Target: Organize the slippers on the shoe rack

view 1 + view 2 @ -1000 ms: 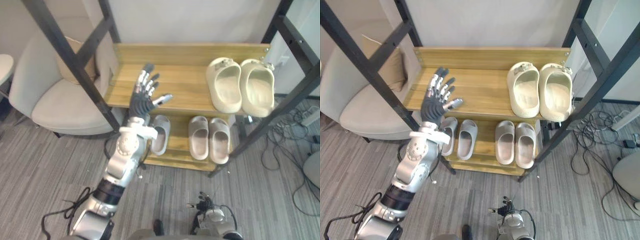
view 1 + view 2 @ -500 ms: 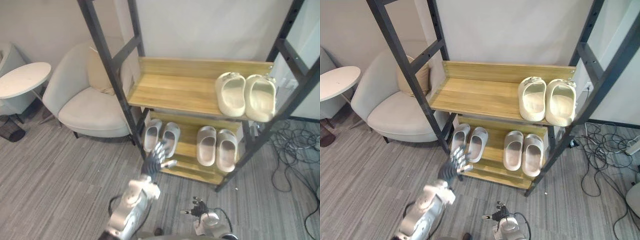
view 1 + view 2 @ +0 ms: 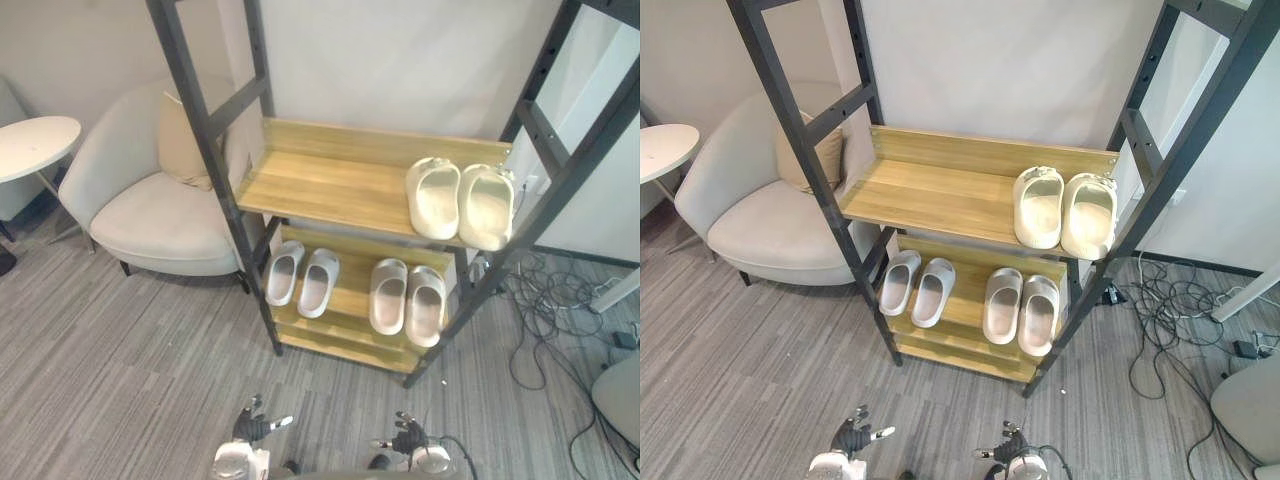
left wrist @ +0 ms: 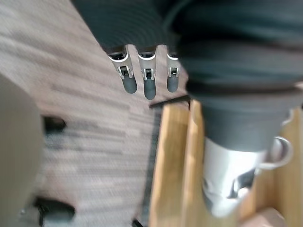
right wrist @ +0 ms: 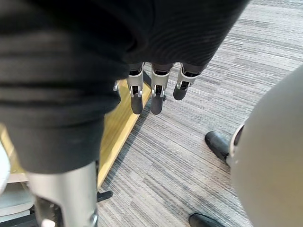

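Three pairs of slippers sit on the black-metal-framed shoe rack with wooden shelves (image 3: 320, 185), which stands in the middle of the eye views. A pair of cream, chunky foam slippers (image 3: 433, 197) lies side by side at the right end of the upper shelf. On the lower shelf a pair of light grey slippers (image 3: 283, 272) lies at the left and a pair of beige-grey slippers (image 3: 388, 295) at the right, toes toward the back. Both hands hang low at the bottom edge of the frame, well apart from the rack and over the grey striped carpet (image 3: 120, 350). The left hand (image 3: 255, 425) is at lower centre-left, fingers loosely spread and thumb out to the side, empty; its wrist view shows the fingers (image 4: 147, 82) straight. The right hand (image 3: 405, 437) is at lower centre-right, also relaxed and holding nothing, fingers (image 5: 154, 97) straight. A pale upholstered armchair (image 3: 150, 215) stands left of the rack, with a white round side table (image 3: 30, 145) at the far left.
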Controlling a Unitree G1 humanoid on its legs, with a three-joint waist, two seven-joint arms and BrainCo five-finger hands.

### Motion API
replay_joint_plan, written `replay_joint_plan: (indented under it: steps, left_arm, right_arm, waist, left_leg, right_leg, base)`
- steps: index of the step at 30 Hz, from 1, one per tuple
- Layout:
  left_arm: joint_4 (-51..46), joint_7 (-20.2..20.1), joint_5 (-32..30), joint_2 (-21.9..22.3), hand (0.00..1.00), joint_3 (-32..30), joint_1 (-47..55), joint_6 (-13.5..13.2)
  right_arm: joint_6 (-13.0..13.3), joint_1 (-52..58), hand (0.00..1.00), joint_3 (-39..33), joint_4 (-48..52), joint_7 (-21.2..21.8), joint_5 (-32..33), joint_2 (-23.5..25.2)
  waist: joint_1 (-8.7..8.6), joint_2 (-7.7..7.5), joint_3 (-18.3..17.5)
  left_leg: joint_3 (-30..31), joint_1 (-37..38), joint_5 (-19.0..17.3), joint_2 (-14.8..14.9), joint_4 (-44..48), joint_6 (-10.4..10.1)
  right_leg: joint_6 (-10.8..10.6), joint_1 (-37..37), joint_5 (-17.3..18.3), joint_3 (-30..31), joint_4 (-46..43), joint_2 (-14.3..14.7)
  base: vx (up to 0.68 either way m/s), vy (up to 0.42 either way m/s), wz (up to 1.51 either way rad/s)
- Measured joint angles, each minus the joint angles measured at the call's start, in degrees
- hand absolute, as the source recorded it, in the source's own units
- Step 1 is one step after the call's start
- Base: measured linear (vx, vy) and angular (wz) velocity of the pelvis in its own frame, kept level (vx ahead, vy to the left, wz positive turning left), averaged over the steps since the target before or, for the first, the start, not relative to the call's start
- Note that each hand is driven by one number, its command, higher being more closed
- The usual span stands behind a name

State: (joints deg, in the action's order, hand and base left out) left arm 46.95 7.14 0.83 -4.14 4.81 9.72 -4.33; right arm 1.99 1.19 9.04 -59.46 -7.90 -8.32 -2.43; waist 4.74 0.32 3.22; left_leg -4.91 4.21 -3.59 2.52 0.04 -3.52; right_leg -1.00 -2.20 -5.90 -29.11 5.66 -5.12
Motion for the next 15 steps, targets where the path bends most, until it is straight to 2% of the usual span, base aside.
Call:
replay_joint_plan:
  steps: [6,9,13,14,15]
  left_arm:
    - [3.26,1.69,-1.84,1.16,0.00,-3.27,-0.96,-0.13]
    - [4.01,1.76,-1.97,1.29,0.00,-3.94,-1.27,-0.27]
    - [4.30,2.36,-1.89,1.44,0.00,-3.99,-1.41,-0.32]
    - [4.58,2.71,-1.87,1.50,0.00,-3.83,-1.95,-0.26]
    - [4.61,2.74,-1.85,1.38,0.00,-3.82,-2.15,-0.28]
  right_arm:
    - [0.18,0.08,0.00,-1.58,-0.05,0.01,-0.74,0.18]
    - [0.32,-0.05,0.00,-1.67,-0.04,-0.06,-0.77,0.15]
    - [0.29,0.12,0.00,-1.59,-0.14,0.00,-0.81,0.13]
    - [0.39,-0.14,0.00,-1.58,0.08,-0.02,-0.84,0.03]
    - [0.52,-0.16,0.00,-1.49,0.19,0.09,-0.87,-0.21]
  waist:
    - [0.29,0.00,0.17]
    - [0.43,-0.10,0.15]
    - [0.54,0.15,0.33]
    - [0.54,0.43,1.08]
    - [0.56,0.07,1.30]
  left_leg:
    - [-1.52,2.51,-0.94,-0.05,0.25,0.41]
    - [-3.12,3.01,-2.47,0.00,1.25,0.65]
    - [-4.24,2.75,-4.32,0.15,3.74,0.96]
    - [-4.16,2.88,-5.04,0.43,4.93,0.95]
    - [-3.91,2.88,-5.26,0.48,5.22,0.93]
  right_leg:
    - [-0.06,-1.91,-0.04,1.77,-0.01,0.07]
    - [-0.79,-1.96,0.48,3.17,-0.01,0.08]
    - [-0.74,-1.75,1.19,4.07,-1.17,-0.10]
    - [-1.09,-1.20,3.28,3.96,-5.12,-0.75]
    - [-0.84,0.28,5.05,3.73,-8.55,-1.52]
  base:
    - [0.06,0.030,-0.14]
    - [0.01,0.031,-0.23]
    - [0.06,0.032,-0.18]
    - [0.04,0.030,0.09]
    - [0.05,0.037,0.16]
